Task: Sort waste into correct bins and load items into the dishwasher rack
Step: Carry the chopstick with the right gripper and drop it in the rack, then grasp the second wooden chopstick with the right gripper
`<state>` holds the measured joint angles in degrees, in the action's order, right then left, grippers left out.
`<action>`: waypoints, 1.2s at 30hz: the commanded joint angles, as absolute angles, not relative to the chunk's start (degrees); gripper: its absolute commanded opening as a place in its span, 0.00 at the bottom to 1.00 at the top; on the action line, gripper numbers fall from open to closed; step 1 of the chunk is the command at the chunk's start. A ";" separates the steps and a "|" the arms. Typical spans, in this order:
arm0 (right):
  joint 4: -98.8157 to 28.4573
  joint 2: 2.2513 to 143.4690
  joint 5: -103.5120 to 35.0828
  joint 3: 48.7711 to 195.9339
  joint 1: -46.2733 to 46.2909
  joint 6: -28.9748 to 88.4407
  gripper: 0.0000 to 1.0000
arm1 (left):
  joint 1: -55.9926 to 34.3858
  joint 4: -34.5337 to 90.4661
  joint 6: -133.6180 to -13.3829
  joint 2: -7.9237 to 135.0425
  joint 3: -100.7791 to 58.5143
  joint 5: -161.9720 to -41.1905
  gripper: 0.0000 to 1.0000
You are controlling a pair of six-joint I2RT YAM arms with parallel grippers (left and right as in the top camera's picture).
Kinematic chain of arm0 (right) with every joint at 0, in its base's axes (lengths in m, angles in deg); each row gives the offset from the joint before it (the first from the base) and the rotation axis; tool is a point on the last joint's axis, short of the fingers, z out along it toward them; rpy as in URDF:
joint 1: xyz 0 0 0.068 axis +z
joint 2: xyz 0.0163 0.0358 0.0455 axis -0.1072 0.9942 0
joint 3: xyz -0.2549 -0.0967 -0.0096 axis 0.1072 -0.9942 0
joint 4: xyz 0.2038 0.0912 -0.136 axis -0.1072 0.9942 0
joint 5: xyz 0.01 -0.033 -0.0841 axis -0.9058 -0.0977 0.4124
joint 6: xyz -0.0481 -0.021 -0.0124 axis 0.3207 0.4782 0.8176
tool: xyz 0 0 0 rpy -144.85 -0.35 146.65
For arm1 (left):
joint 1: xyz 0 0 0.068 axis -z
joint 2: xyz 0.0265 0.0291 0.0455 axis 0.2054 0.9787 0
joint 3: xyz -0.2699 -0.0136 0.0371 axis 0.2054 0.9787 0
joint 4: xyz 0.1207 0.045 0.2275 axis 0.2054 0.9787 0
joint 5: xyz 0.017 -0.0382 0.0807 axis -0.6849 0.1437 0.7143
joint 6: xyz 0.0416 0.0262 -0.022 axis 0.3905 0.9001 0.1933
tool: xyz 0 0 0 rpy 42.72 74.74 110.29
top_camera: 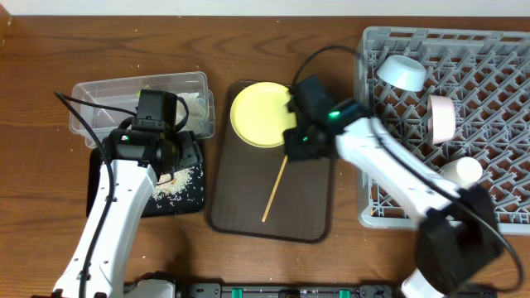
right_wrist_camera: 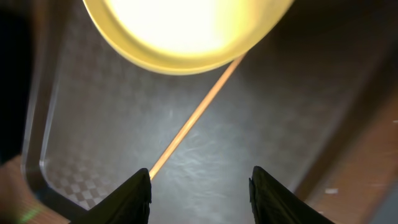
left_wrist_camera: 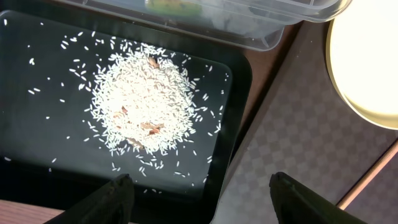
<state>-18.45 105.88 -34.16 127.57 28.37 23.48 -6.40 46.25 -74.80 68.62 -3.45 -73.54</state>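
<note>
Whitish rice scraps (left_wrist_camera: 143,93) lie heaped in the black tray (left_wrist_camera: 37,143). Behind it stands the clear tub (top_camera: 108,95), with a yellow-green wrapper (left_wrist_camera: 173,5) showing inside. My left gripper (left_wrist_camera: 200,186) hangs open and empty over the black tray's right rim. The yellow plate (top_camera: 263,114) and one wooden chopstick (top_camera: 275,189) lie on the brown serving tray (top_camera: 310,211). Above that tray my right gripper (right_wrist_camera: 200,180) is open, and the chopstick (right_wrist_camera: 193,118) ends beside its left fingertip (right_wrist_camera: 140,186). The grey dishwasher rack (top_camera: 497,74) at right holds a light blue bowl (top_camera: 402,72), a pale cup (top_camera: 443,117) and a white bowl (top_camera: 460,171).
The right arm (top_camera: 389,161) reaches across the rack's left side to the serving tray. The left arm (top_camera: 108,215) runs up from the front edge over the black tray (top_camera: 99,178). Bare wood table (top_camera: 50,50) surrounds everything.
</note>
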 commanded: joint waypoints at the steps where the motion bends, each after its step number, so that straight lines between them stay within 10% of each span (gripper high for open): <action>1: -18.45 109.94 -33.66 128.29 31.30 17.19 0.49 | -6.42 46.45 -75.30 68.34 -4.00 -72.38 0.73; 17: -15.78 118.46 -25.33 128.29 34.58 12.38 0.28 | -6.42 46.42 -75.30 68.34 -4.00 -72.38 0.73; 36: -21.40 117.59 -33.57 128.33 34.27 12.71 0.36 | -6.42 46.40 -75.33 68.34 -4.00 -72.38 0.73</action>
<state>-20.94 117.96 -35.19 127.57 34.58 13.49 -6.40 46.25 -74.80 68.62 -3.45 -73.54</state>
